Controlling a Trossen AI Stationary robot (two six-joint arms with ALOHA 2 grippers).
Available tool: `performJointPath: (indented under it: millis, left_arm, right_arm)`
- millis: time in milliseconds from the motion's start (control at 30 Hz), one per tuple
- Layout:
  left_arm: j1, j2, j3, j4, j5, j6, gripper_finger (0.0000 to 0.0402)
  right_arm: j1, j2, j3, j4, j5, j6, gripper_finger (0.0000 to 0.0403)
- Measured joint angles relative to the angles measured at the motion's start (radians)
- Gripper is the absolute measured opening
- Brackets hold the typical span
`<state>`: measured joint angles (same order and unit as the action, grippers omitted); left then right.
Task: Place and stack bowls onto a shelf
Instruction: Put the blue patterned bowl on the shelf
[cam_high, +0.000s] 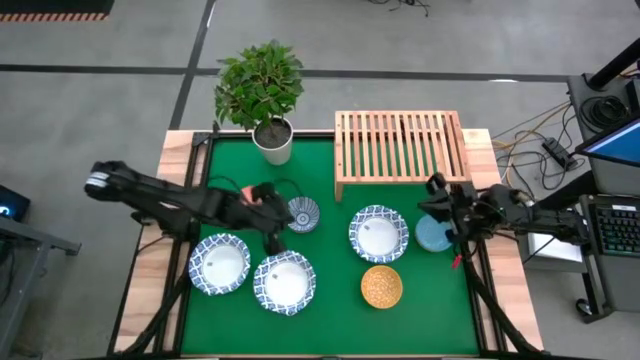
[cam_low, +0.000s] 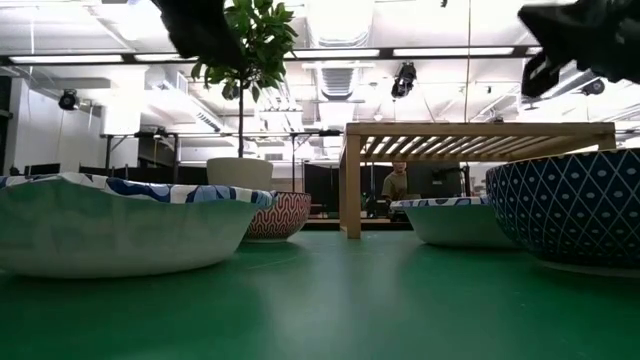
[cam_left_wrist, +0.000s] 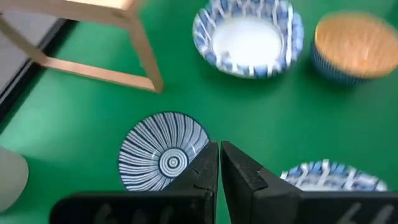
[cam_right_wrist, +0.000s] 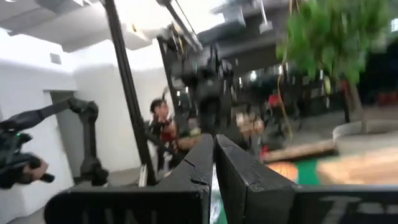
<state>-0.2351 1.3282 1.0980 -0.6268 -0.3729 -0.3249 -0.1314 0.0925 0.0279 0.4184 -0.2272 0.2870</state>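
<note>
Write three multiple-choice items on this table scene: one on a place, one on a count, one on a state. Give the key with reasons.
1. Where does the wooden shelf stand?
A. at the table's far edge, right of the plant pot
B. between the two wide bowls at the near left
C. on the floor

2. How many wide white bowls with blue rims lie on the green mat?
A. one
B. three
C. five

3. How are the fingers of the left tool?
A. wide apart
B. clamped on a bowl
C. shut, holding nothing

Key: 1 A, the high view shows it at the far edge beside the pot. 2 B, the high view shows three. 3 C, the left wrist view shows them together above the small striped bowl.
</note>
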Motion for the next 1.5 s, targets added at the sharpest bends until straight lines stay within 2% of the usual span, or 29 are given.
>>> performJointPath:
  millis: [167, 400, 500, 633, 900, 1000, 1333, 1500]
  left_arm:
    - [-0.029, 0.147, 0.048, -0.021, 0.006, 0.082, 0.0]
    - [-0.029, 0.286, 0.103, -0.036, 0.025, 0.124, 0.0002]
    - [-0.028, 0.329, 0.13, -0.038, 0.024, 0.133, 0.0014]
    - [-0.019, 0.376, 0.16, -0.047, 0.025, 0.126, 0.0046]
    - [0.01, 0.457, 0.185, -0.085, 0.019, 0.096, 0.0134]
    - [0.027, 0.485, 0.184, -0.088, 0.019, 0.1, 0.0154]
    - [0.086, 0.529, 0.184, -0.095, 0.013, 0.103, 0.0164]
    - [0.087, 0.546, 0.184, -0.084, 0.014, 0.107, 0.0149]
  right_arm:
    - [0.0, 0.0, 0.11, -0.025, 0.005, -0.156, 0.0009]
    - [0.0, 0.0, 0.31, -0.358, -0.002, -0.175, 0.0009]
    - [0.001, 0.001, 0.305, -0.467, -0.059, -0.181, 0.0009]
    - [0.0, 0.0, 0.298, -0.457, -0.061, -0.177, 0.0009]
    - [0.0, 0.0, 0.296, -0.468, -0.062, -0.193, 0.0009]
    - [0.0, 0.0, 0.296, -0.473, -0.062, -0.178, 0.0009]
    - [0.0, 0.0, 0.296, -0.525, -0.062, -0.146, 0.0009]
    - [0.0, 0.0, 0.295, -0.564, -0.062, -0.146, 0.0009]
